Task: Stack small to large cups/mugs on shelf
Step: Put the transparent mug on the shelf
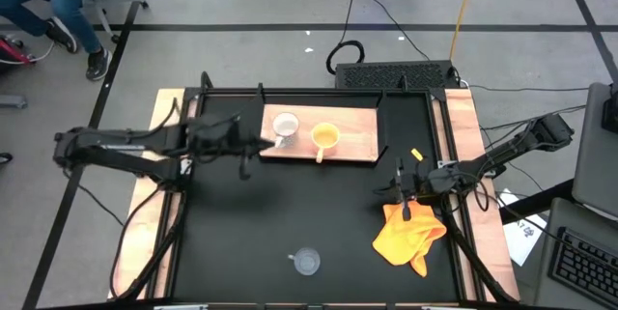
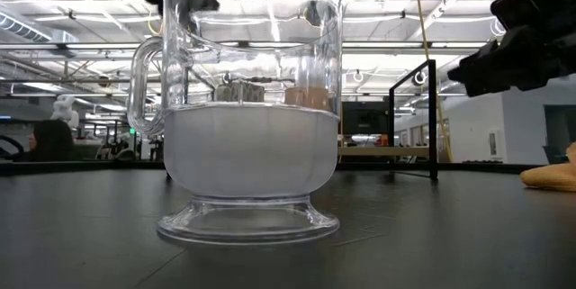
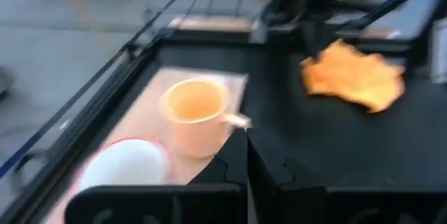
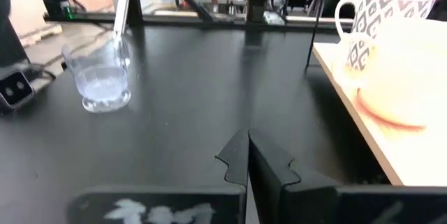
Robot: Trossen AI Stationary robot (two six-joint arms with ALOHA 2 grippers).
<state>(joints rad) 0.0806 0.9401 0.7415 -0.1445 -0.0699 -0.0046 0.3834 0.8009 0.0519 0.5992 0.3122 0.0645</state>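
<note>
On the light-wood shelf board (image 1: 359, 136) at the black tabletop's (image 1: 290, 204) far edge stand the white mug (image 1: 285, 126) and orange-yellow mug (image 1: 324, 136). The clear glass cup (image 1: 306, 262) sits alone near the front edge, open tabletop around it. The left gripper (image 1: 253, 145), clenched empty, hovers beside the board's left end; the right gripper (image 1: 404, 192), also clenched empty, hangs by the orange-yellow cloth (image 1: 410, 236).

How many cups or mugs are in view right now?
3: white mug and orange-yellow mug side by side on the shelf; clear glass cup alone on the tabletop's near edge.

two mugs (image 1: 304, 132) on the shelf (image 1: 357, 146) (side by side), glass cup (image 1: 306, 262) near table's front edge, cloth (image 1: 409, 236) right
</note>
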